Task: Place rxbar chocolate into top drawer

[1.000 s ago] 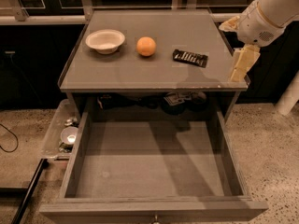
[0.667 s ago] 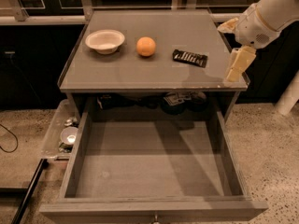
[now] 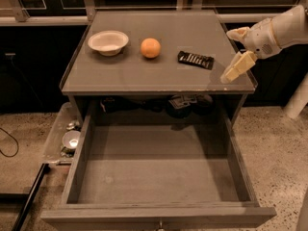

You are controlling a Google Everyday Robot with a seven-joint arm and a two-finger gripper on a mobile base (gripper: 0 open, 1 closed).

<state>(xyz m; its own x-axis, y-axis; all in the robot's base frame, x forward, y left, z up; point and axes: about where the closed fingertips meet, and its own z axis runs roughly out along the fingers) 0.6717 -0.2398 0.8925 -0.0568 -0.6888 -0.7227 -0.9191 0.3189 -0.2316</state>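
Grey cabinet top (image 3: 159,76): white bowl (image 3: 108,42) at 9 o'clock, orange (image 3: 150,47) near the middle, rxbar chocolate (image 3: 195,59) at 3 o'clock. Gripper (image 3: 237,50) at the 4 o'clock edge, spread apart.

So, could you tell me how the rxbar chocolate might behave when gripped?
The rxbar chocolate lies flat and thin on the cabinet top, so it is probably light yet awkward to pinch. Its wrapper may slip. The gripper hovers open nearby, at the top's edge.

Robot test lab: speckled floor (image 3: 281,146), grey cabinet (image 3: 159,78), end effector (image 3: 231,55) over its edge.
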